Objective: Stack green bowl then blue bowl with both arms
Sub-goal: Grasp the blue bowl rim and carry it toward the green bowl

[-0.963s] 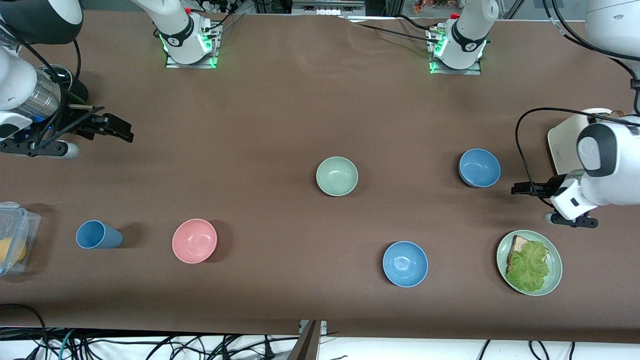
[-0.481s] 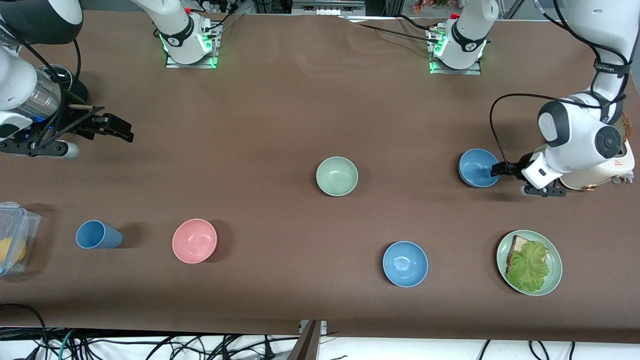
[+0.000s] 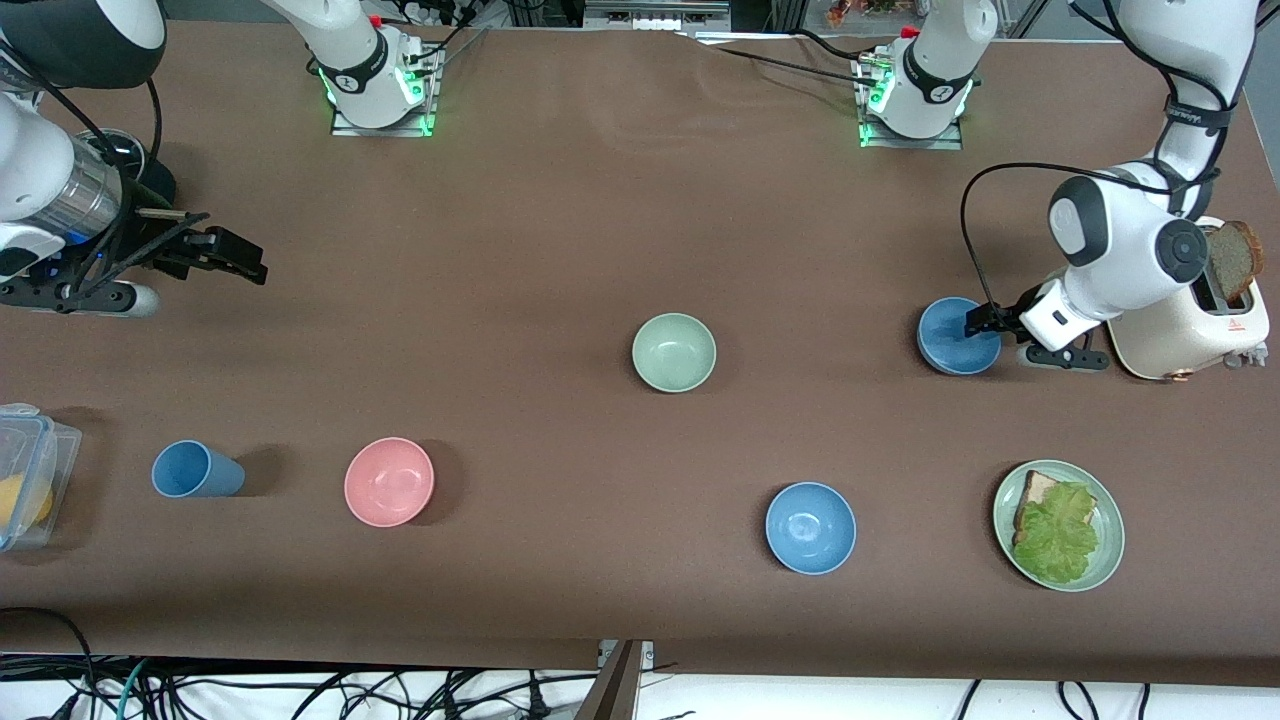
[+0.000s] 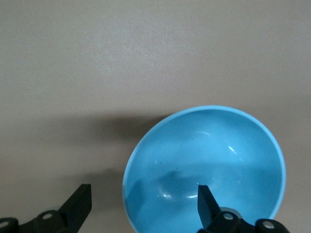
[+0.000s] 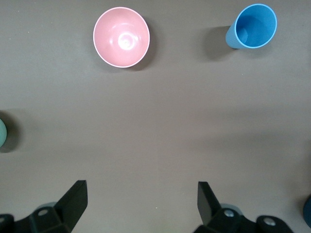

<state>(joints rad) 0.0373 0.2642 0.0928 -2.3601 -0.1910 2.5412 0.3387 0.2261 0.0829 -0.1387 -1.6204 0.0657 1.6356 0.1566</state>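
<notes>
The green bowl (image 3: 674, 352) stands upright in the middle of the table; its edge shows in the right wrist view (image 5: 1, 133). The blue bowl (image 3: 958, 336) stands toward the left arm's end, beside the toaster. My left gripper (image 3: 975, 324) is open and low over this bowl's rim. In the left wrist view (image 4: 142, 194) one finger hangs inside the blue bowl (image 4: 214, 160) and the other outside it. My right gripper (image 3: 243, 262) is open and empty and waits over bare table at the right arm's end; it also shows in the right wrist view (image 5: 141, 187).
A toaster (image 3: 1190, 325) with a bread slice (image 3: 1232, 260) stands beside my left arm. Nearer the front camera are a glossy sky-blue bowl (image 3: 810, 527), a green plate (image 3: 1005, 515) with a sandwich, a pink bowl (image 3: 389, 481), a blue cup (image 3: 196, 469) and a clear container (image 3: 30, 470).
My left arm has swung from beside the plate toward the robots' bases and onto the blue bowl, uncovering the toaster. The right arm has not moved.
</notes>
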